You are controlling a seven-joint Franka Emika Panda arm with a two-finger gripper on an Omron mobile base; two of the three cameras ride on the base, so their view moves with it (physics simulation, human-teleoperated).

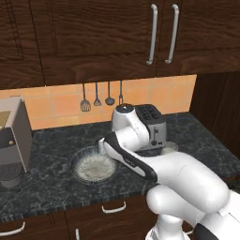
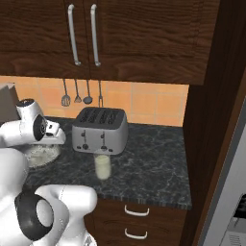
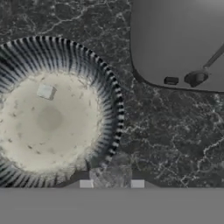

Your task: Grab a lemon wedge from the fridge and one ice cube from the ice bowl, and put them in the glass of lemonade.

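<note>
Claw (image 3: 111, 183) nearly shut, apparently gripping an ice cube; your slip risk: dropping it before the glass of lemonade (image 2: 102, 167).

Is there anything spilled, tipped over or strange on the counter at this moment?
Nothing stands out. The ice bowl, the glass of lemonade and the toaster stand upright on the counter, with no spill visible.

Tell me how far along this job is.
Done: unclear; no lemon wedge can be made out in the glass. In hand: the jaws look closed on a pale ice cube, just past the rim of the ice bowl; another cube lies inside it. Left: drop the ice cube into the glass by the toaster.
</note>
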